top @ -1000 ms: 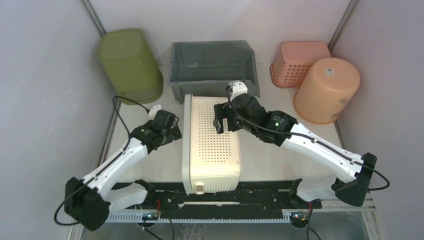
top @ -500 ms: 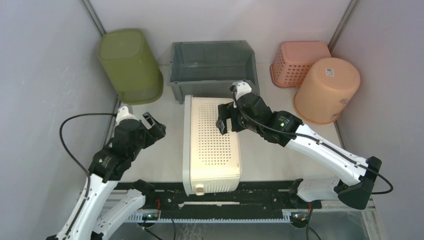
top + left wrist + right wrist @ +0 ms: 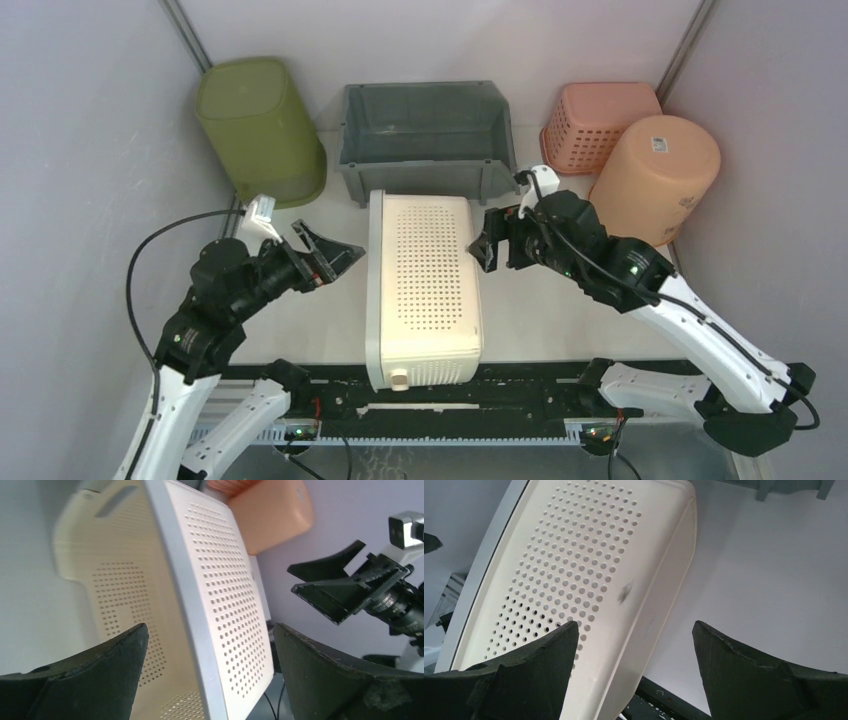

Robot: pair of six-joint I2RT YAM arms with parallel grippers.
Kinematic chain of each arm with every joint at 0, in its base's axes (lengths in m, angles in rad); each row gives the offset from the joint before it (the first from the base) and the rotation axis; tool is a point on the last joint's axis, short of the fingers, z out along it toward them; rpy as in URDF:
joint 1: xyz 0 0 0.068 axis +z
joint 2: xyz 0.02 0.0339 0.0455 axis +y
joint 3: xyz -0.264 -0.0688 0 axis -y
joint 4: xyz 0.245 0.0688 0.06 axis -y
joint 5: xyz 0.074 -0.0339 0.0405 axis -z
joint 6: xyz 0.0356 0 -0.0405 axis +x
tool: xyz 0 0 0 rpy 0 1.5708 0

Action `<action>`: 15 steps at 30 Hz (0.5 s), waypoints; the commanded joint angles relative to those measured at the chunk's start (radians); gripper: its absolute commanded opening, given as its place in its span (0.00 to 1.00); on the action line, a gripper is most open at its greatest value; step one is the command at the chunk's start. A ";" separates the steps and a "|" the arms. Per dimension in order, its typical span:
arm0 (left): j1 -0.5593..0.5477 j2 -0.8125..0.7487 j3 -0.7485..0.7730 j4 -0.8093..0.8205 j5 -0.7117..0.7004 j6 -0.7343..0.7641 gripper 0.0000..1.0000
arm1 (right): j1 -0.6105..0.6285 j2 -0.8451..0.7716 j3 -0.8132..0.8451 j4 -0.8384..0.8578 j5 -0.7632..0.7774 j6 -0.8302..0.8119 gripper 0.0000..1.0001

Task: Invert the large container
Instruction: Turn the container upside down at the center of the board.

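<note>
Top external shows the container (image 3: pixel 422 285) lying on its side, left claw (image 3: pixel 330 262) and right claw (image 3: pixel 495 250) both gaping beside it.

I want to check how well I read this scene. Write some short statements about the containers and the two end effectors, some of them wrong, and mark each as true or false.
1. The left end effector and the right end effector are both open and hold nothing. True.
2. The white perforated container lies between the two arms. True.
3. The green bin is at the far right of the table. False: it is at the far left, and the orange bucket is at the right.
4. The right end effector grips the white perforated container. False: it is open beside the container's right edge.
5. The grey bin lies behind the white perforated container. True.
</note>
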 commanded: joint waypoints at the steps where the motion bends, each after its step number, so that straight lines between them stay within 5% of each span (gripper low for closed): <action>1: 0.004 0.042 -0.089 0.212 0.254 -0.052 1.00 | -0.027 -0.054 -0.029 -0.014 -0.028 -0.009 0.92; 15: 0.002 0.150 -0.325 0.582 0.458 -0.189 1.00 | -0.082 -0.129 -0.118 -0.018 -0.064 -0.009 0.92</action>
